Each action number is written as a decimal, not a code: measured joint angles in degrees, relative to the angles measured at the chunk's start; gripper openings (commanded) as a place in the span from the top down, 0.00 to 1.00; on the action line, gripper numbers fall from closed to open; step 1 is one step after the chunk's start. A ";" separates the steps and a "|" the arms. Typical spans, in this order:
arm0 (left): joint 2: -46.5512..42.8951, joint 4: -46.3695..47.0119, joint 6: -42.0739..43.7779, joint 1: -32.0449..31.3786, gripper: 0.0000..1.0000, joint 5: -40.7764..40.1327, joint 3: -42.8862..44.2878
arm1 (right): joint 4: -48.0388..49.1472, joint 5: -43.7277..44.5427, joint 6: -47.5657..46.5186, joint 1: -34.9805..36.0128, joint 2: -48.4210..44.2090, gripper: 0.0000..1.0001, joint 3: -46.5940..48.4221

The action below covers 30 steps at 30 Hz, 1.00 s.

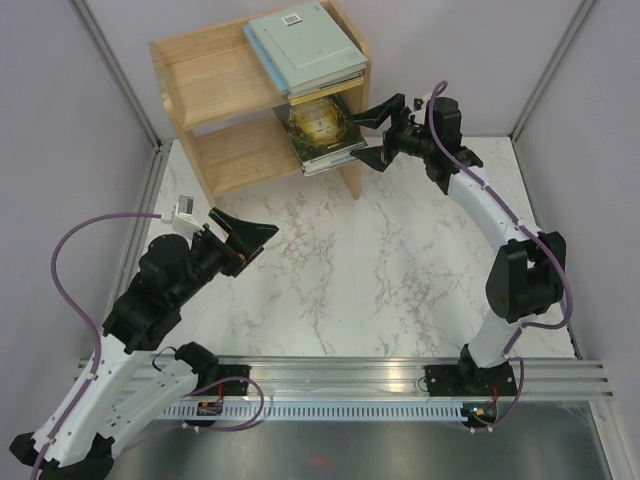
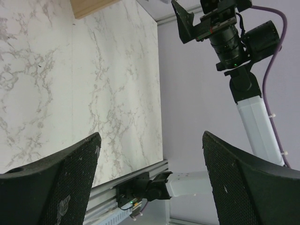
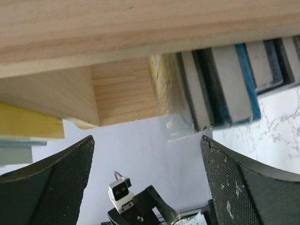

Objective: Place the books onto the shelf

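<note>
The right jaws stand wide apart and hold nothing, just in front of the lower tier of the small two-tier light-wood shelf (image 1: 215,100). Directly ahead of them a stack of thin paperback books (image 1: 322,135) lies flat, a dark green-gold cover on top. Its near ends stick out past the shelf's edge towards the fingertips. In the right wrist view the spines (image 3: 220,89) show between the two fingers, grey, black and teal, under the upper board (image 3: 140,28). A yellow book edge (image 3: 28,122) is cut off at the left. A second stack of pale grey-green and teal books (image 1: 305,50) lies above the right jaws on the shelf's top, overhanging its front. Its top cover bears a small white barcode label (image 1: 292,18) too small to read. The left jaws, also wide and empty, hang well apart from the shelf over bare white marbled tabletop (image 1: 400,260), which lies open between the two arms. No titles can be read.
</note>
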 measured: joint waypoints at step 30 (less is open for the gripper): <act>19.78 5.79 39.47 26.03 0.00 -17.88 -16.09 | -36.22 10.19 -38.05 -3.23 -58.10 0.02 -24.76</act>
